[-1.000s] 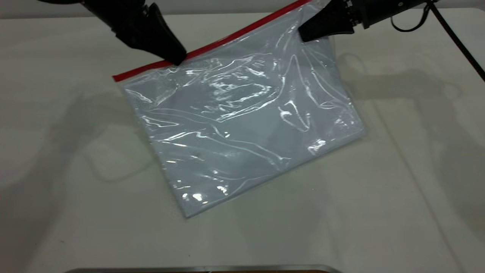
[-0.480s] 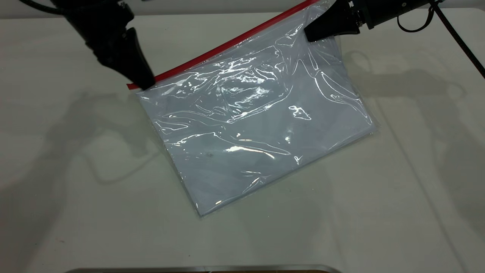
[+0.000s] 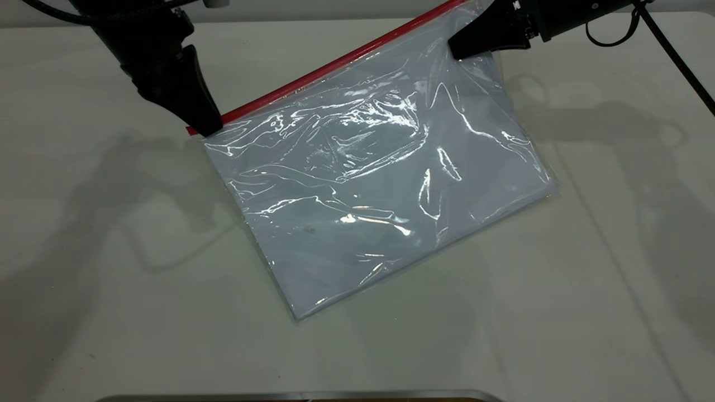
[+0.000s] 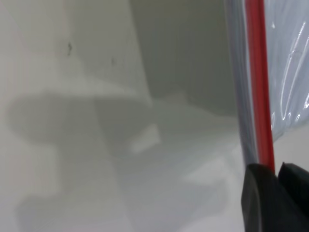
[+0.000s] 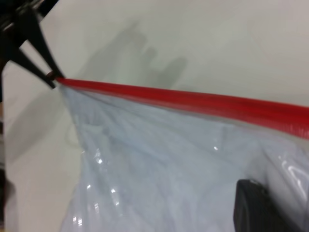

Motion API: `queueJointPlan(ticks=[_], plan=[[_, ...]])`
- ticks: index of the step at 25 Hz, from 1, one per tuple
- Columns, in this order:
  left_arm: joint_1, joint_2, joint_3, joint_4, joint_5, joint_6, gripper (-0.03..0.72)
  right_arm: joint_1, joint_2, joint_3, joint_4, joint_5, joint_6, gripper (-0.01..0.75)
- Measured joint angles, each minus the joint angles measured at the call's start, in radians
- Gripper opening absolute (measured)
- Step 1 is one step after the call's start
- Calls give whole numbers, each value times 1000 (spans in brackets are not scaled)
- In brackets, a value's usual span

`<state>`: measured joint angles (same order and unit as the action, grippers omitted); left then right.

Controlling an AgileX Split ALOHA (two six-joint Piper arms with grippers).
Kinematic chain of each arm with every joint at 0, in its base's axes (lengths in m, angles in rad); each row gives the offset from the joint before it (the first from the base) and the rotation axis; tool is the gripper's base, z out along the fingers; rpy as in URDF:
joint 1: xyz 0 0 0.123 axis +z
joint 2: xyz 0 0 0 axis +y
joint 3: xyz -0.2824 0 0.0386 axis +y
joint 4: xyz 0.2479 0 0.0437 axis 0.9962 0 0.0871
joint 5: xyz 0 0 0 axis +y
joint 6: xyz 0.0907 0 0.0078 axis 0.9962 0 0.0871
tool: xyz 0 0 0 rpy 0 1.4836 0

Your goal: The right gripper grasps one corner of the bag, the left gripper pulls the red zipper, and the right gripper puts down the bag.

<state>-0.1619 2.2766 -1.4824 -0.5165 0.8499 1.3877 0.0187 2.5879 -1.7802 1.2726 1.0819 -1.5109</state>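
Bag [image 3: 385, 184] lay slanted across the table [image 3: 586, 312], its lower corners resting on the surface while the edge with the red zipper [image 3: 335, 62] was lifted toward the far side. I had the right gripper [image 3: 457, 49] at the raised far corner of the bag, just below the zipper line, its jaws starting to open on the plastic. I had the left gripper [image 3: 208, 127] at the opposite end of the zipper, on the low corner nearest the left arm, its 2 tips closed on the end of the red strip. From the right wrist view I saw those tips [image 5: 52, 77] meeting at the strip's end [image 5: 203, 101].
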Motion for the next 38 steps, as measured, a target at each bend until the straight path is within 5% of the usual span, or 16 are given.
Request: queueJointPlan(ticks=[6, 10, 14, 24, 31, 38], plan=[[1, -1, 0, -3, -13, -81, 351, -15, 0, -1, 21, -43, 0, 507], [1, -9, 0, -8, -61, -151, 530, -15, -6, -2, 16, -82, 0, 626], [0, -70, 1, 3, -75, -249, 599, -15, -71, -2, -63, -165, 24, 623], [0, -431, 1, 199, -27, -614, 590, -15, -509, -2, -302, -150, 265, 577], [0, -704, 1, 362, 136, -929, 590, -15, -837, -2, -362, -45, 427, 577], [0, -932, 2, 403, 310, -995, 590, -15, -1094, -2, -467, 135, 599, 577]])
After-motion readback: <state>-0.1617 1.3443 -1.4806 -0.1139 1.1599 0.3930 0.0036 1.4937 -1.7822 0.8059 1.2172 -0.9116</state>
